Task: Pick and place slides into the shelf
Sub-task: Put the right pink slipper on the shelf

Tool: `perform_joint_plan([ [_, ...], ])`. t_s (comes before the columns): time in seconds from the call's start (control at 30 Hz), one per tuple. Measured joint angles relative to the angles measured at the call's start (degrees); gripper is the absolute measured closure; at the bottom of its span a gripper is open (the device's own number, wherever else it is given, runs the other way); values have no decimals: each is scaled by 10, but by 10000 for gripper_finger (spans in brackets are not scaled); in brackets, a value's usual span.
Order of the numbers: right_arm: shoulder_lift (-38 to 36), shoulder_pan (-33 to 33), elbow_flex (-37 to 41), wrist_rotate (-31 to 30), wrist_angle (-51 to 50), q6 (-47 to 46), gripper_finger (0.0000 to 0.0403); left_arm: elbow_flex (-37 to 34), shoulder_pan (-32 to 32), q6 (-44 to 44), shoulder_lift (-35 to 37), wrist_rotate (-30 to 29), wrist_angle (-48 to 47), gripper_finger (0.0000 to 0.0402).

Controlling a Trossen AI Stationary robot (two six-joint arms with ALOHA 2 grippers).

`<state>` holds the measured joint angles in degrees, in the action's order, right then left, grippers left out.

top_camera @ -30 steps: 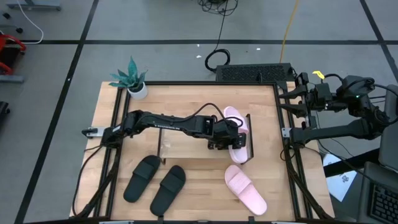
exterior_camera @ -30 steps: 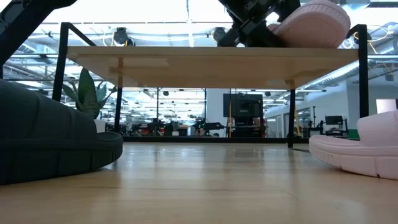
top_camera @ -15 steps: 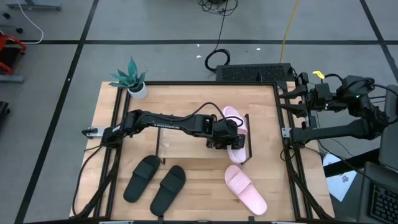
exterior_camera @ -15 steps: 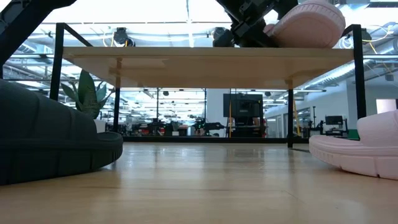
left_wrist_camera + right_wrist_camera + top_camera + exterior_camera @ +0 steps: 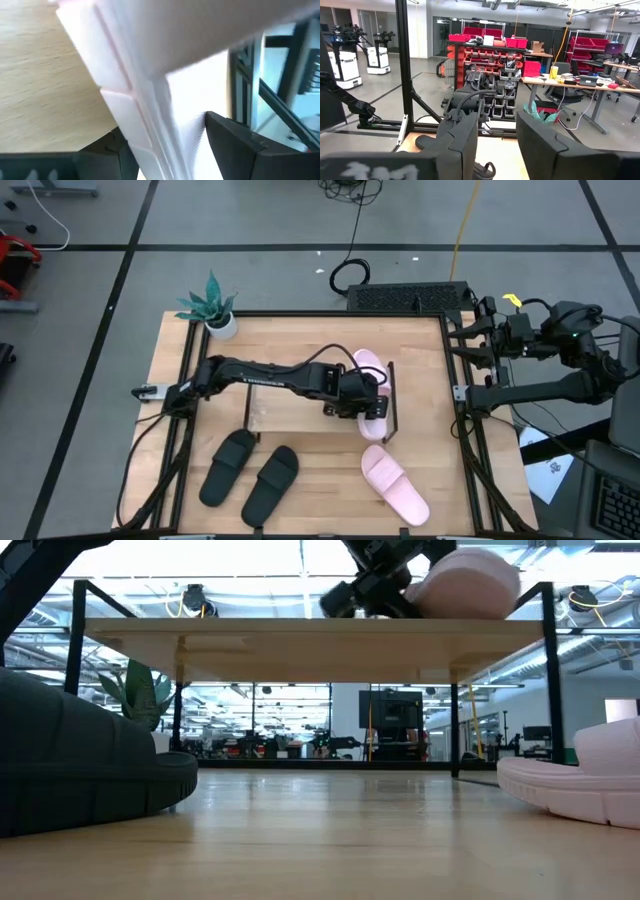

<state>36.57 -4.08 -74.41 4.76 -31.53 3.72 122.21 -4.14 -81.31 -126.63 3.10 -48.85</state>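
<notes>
The left claw (image 5: 368, 402) is seen on the shelf (image 5: 290, 412), its fingers (image 5: 240, 145) either side of a pink slide (image 5: 368, 385); whether it is clamped cannot be told. Nearer the table's front edge, the second pink slide (image 5: 394, 484) and the black pair (image 5: 250, 474) are found. The right claw (image 5: 466, 335), parted and empty, is parked off the table's right edge.

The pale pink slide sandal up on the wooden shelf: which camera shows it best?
The high view: the pale pink slide sandal lies on the shelf, partly under the left gripper. The low view shows its side; the left wrist view, a close blur; the right wrist view, nothing.
</notes>
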Motion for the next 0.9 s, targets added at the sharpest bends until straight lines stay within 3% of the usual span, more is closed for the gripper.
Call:
perform_joint_plan([
  [0.9,15,0,0,0,0,0,277,-1,1,3,21,-33,-53,190],
])
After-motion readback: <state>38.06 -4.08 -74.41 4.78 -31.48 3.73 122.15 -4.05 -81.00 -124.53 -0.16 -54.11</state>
